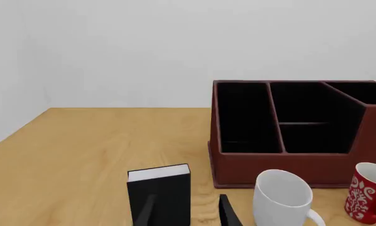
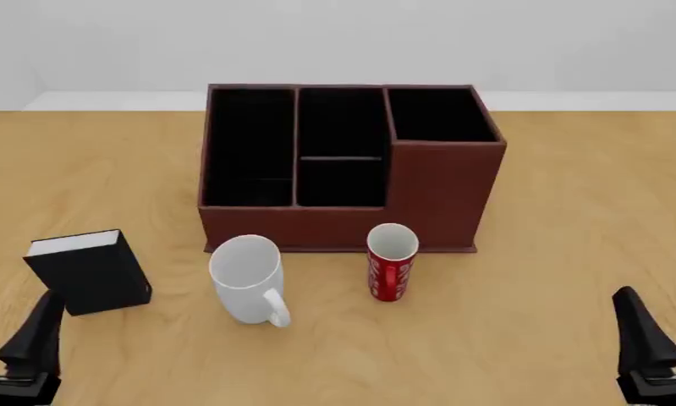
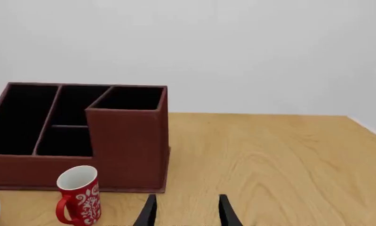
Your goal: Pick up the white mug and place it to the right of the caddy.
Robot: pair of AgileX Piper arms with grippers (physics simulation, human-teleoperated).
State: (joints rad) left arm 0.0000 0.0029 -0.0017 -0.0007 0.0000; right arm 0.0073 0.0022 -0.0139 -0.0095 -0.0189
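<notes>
The desk [image 2: 563, 211] is a light wood top and everything sits near its middle and left. Biggest thing on it is the caddy [image 2: 349, 165], a dark reddish-brown box with black-lined compartments, and its right-hand section stands taller than the rest. Just in front of the caddy's low front wall, a bit left of center, sits the white mug [image 2: 247, 277], upright with its opening up and its small loop handle pointing toward the near edge (slightly to the right). It's near the caddy but I can't say for sure whether they touch. To the mug's right, also upright and close to the caddy front, is a slim red cup [image 2: 391, 260] with a white pattern; the two are apart. Off to the left of the mug stands a small black book [image 2: 90, 271] with white page edges, tilted a little.

The left claw [image 1: 186, 212] is down at the near left corner with its fingers spread apart, nothing between them, the book right ahead of it. The right claw [image 3: 185, 212] is at the near right, fingers also apart and empty, well away from the mug.
</notes>
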